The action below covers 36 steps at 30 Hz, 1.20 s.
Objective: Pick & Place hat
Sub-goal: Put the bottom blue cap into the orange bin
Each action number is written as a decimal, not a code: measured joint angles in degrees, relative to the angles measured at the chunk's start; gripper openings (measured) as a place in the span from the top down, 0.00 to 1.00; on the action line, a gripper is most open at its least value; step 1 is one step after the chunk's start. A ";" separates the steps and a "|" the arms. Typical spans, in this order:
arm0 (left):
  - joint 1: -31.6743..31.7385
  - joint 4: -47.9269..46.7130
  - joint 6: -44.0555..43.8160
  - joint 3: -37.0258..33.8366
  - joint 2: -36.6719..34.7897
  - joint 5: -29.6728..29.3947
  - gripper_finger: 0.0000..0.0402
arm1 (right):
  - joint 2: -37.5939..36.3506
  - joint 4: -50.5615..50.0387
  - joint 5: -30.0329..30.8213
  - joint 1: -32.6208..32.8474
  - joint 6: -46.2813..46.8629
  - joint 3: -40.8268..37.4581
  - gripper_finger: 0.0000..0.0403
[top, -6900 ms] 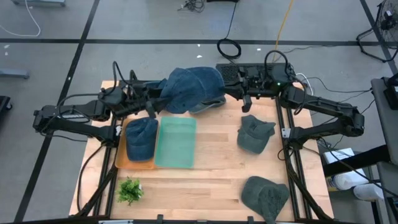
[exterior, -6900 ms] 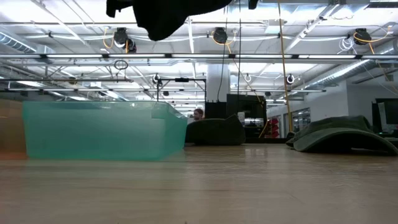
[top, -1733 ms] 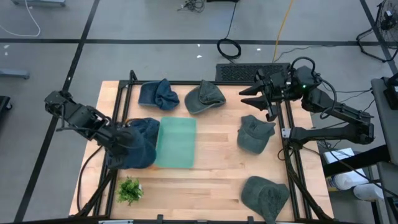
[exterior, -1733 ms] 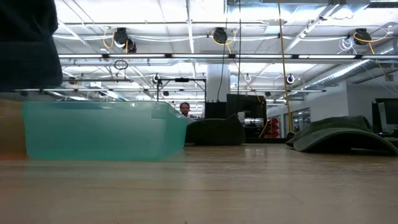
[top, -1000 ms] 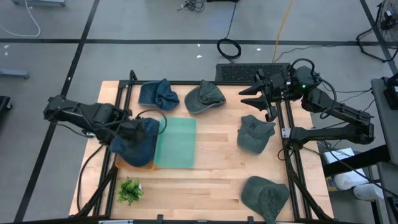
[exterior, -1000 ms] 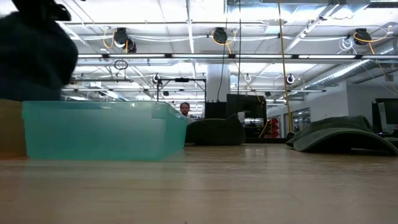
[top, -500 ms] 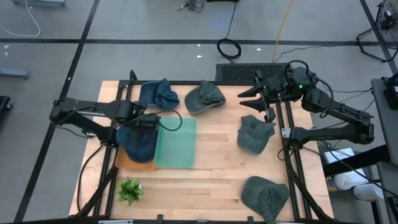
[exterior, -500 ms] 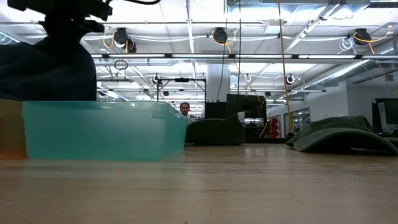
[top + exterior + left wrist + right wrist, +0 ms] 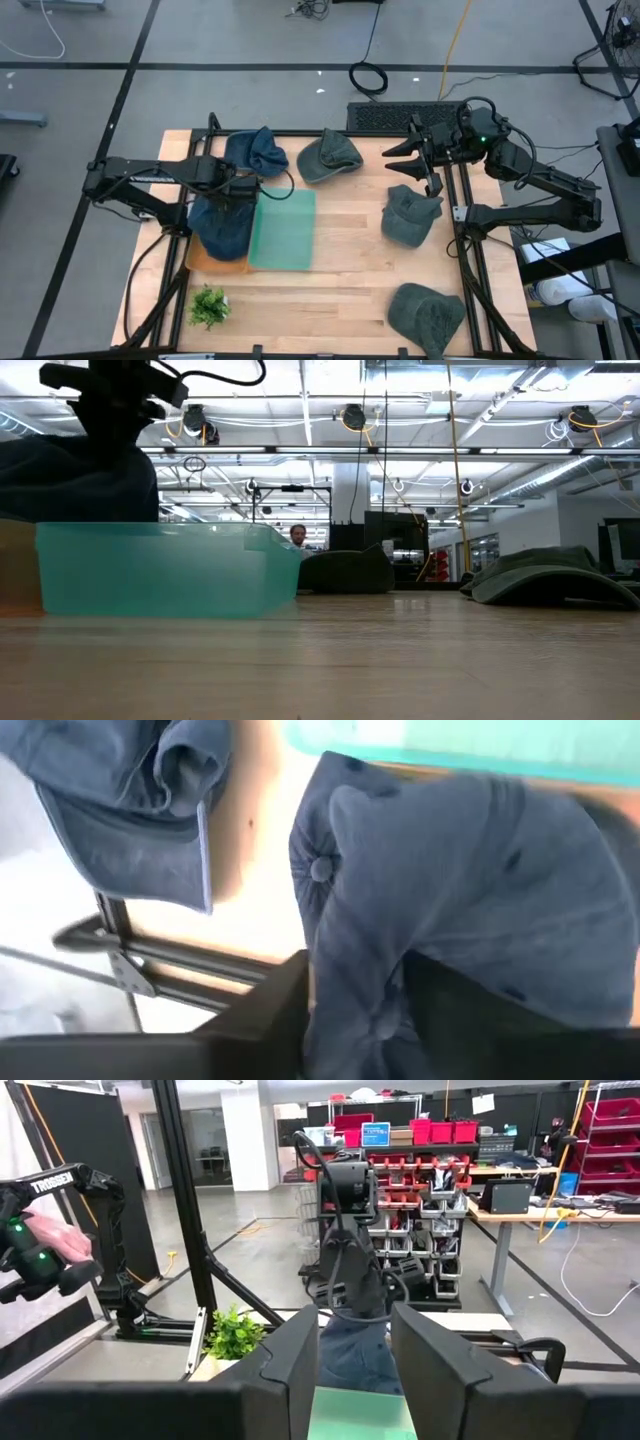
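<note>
The wooden table (image 9: 340, 270) holds 6 hats and 2 bins. The teal bin (image 9: 282, 229) lies near the middle of the table, a little toward the left edge, and an orange bin (image 9: 205, 263) touches its left side. Two dark blue hats sit piled in the orange bin (you can see the top one over the teal bin in the low view).

The left gripper (image 9: 240, 186) is right above the far end of the top blue hat. Its fingers (image 9: 270, 1010) are on both sides of a fold of the cloth, and the jaws are opening.

A third blue hat (image 9: 253, 152) lies by the far edge, just past the left gripper. A green hat (image 9: 329, 154) lies next to it along the far edge. Another green hat (image 9: 410, 214) is near the right edge, and 1 more (image 9: 426, 315) is in the near right corner.

The right gripper (image 9: 402, 156) waits over the far right part of the table, with its jaws apart.

A small green plant (image 9: 208, 306) stands in the near left corner.
</note>
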 joint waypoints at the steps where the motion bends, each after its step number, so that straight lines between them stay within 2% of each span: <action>1: 0.14 0.12 -1.24 0.00 0.04 0.84 0.51 | 0.00 -0.02 0.00 0.01 -0.10 0.00 0.71; 4: 0.55 0.12 -3.88 0.04 0.04 5.26 0.35 | 0.00 -0.02 0.00 0.01 -0.41 0.00 0.71; 9: 2.08 0.07 -17.93 2.77 -0.09 7.19 0.16 | 0.07 -0.13 0.02 0.02 -1.53 0.00 0.71; 13: 3.92 0.20 -30.74 7.85 -0.16 7.75 0.10 | 0.25 -0.92 0.10 0.01 -2.75 0.00 0.71; 17: 5.18 0.23 -41.35 10.50 -1.32 10.89 0.11 | 0.37 -3.07 0.26 0.00 -2.77 -0.02 0.71; 21: 6.35 0.22 -49.78 9.99 -3.13 14.18 0.20 | 0.37 -4.77 0.24 0.00 -2.77 0.00 0.71; 26: 8.41 0.07 -57.52 8.93 -6.06 14.24 0.39 | 0.37 -5.31 0.24 0.00 -2.91 -0.02 0.71; 32: 11.05 0.13 -59.09 8.85 -8.59 7.29 0.71 | 0.37 -5.31 0.24 0.00 -3.60 -0.02 0.71; 36: 12.42 0.15 -58.17 8.83 -8.94 6.61 0.95 | 0.37 -5.48 0.24 0.02 -3.60 -0.02 0.71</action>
